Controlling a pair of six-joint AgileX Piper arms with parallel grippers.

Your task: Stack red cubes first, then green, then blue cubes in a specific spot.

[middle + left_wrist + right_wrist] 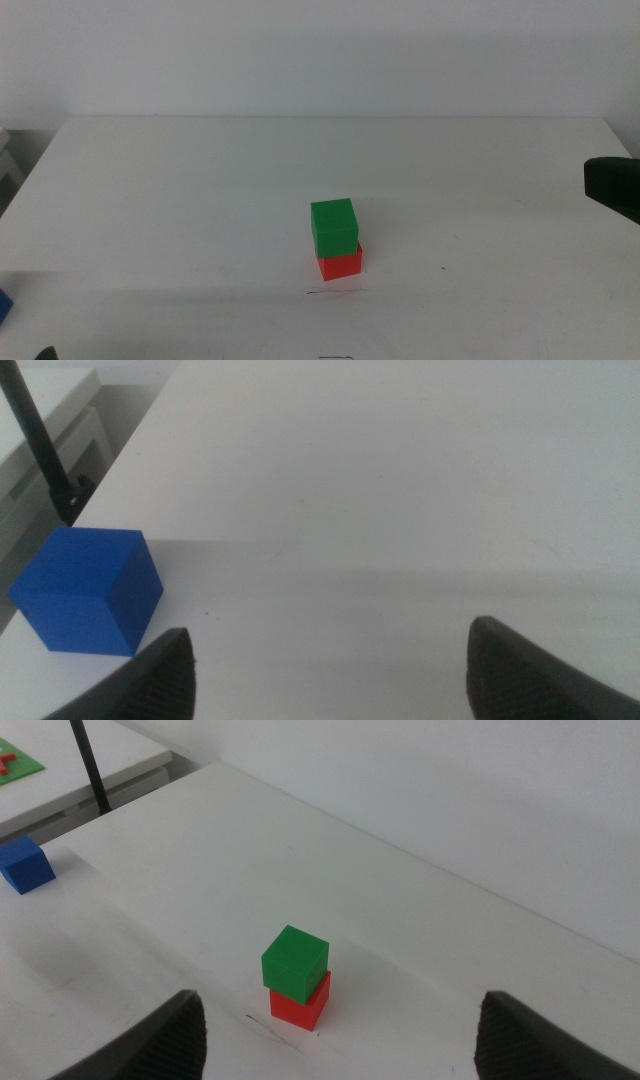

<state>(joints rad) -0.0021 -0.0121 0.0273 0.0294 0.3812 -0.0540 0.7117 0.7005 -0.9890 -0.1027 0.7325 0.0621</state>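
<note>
Green cube (334,225) sits on red cube (340,263), slightly skewed, beside the thin dark mark (322,292) on the white bench (200,190): two tiers done, likely. Blue cube (88,591) lies well apart at the bench's left edge, just beside the left end effector (330,670), jaws apart, probably lining up its pickup. Right end effector (340,1035) hangs back, jaws apart, facing the stack.

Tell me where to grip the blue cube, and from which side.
Grip the blue cube across two opposite vertical faces, coming straight down from above. It sits flat on the white table near the left edge, apart from the green cube stacked on the red cube. The left gripper, jaws open, looks nearest; the right gripper hangs back from the stack.
</note>
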